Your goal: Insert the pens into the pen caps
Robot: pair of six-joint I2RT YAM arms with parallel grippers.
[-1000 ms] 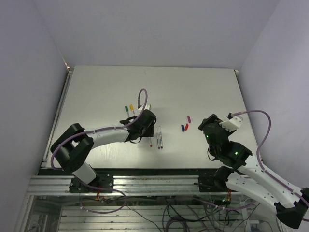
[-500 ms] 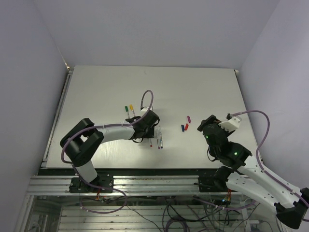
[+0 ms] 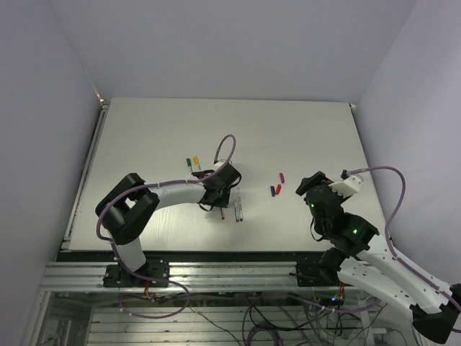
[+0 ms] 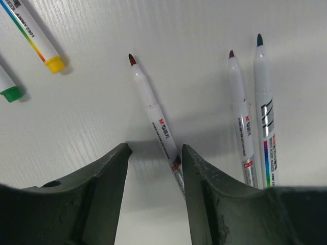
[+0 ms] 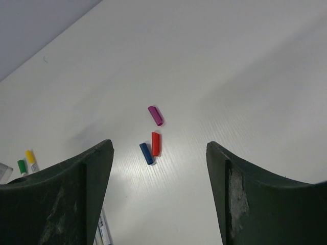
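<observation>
Three uncapped pens lie side by side on the table: a red-tipped pen [image 4: 153, 115], a purple-tipped pen [image 4: 240, 117] and a blue-tipped pen [image 4: 265, 112]. My left gripper [image 4: 156, 148] is open and low over the red-tipped pen's rear end, which lies between the jaws against the right finger [image 4: 204, 173]. In the top view the left gripper [image 3: 225, 189] sits just above these pens [image 3: 238, 209]. The purple cap [image 5: 156, 116], red cap [image 5: 156, 144] and blue cap [image 5: 146, 153] lie loose ahead of my open, empty right gripper [image 5: 159, 145], which hovers above the table [image 3: 311, 189].
Two pens with a yellow end [image 4: 38, 43] and a green end [image 4: 10, 87] lie left of the left gripper, also seen in the top view [image 3: 192, 161]. The white table [image 3: 302, 137] has walls on three sides.
The left arm has lowered its gripper over the row of uncapped pens. The right arm has hardly moved.
</observation>
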